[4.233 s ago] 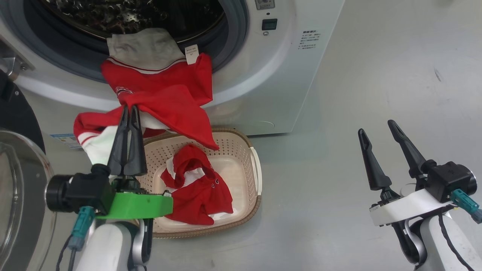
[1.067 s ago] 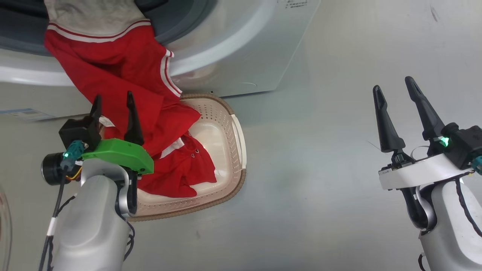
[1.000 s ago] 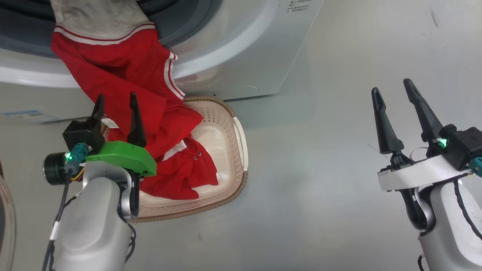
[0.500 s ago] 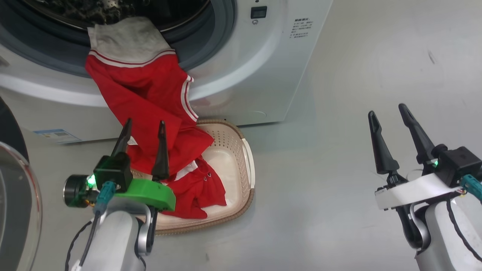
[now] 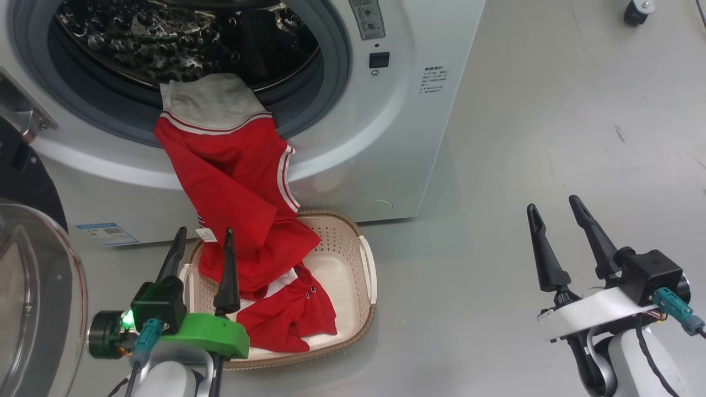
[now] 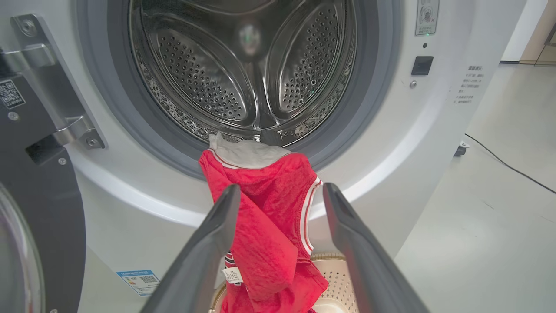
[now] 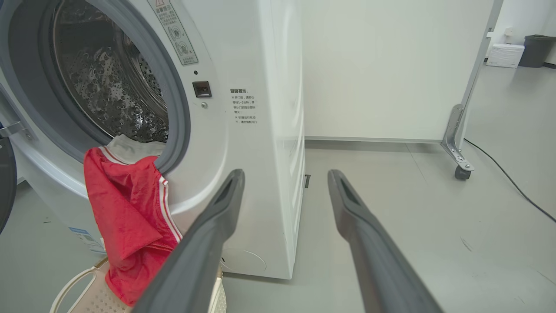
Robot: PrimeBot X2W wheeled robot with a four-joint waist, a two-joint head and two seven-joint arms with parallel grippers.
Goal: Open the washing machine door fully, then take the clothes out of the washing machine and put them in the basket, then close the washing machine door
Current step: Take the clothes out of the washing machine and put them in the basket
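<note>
The washing machine (image 5: 386, 138) stands with its steel drum (image 6: 252, 65) exposed. The washing machine door (image 5: 33, 298) is swung open at the left. One red piece of the clothes (image 5: 237, 182) hangs from the drum's lip, and its lower end lies in the basket (image 5: 368, 275). A second red piece (image 5: 287, 320) lies inside the basket. My left gripper (image 5: 204, 234) is open in front of the basket's left end. In its wrist view, that gripper (image 6: 281, 188) frames the hanging piece (image 6: 260, 208) and holds nothing. My right gripper (image 5: 551, 204) is open over bare floor, far right of the basket.
The door's hinge bracket (image 6: 65, 126) juts out left of the opening. To the right of the machine, grey floor runs to a white partition on a caster (image 7: 461, 171). A black cable (image 7: 512, 182) lies on that floor, and a dark bin (image 7: 534, 50) stands far behind.
My left gripper, shut on the red piece four seconds ago, is open and that piece's lower end has dropped into the basket. The head camera has tilted up, showing more drum.
</note>
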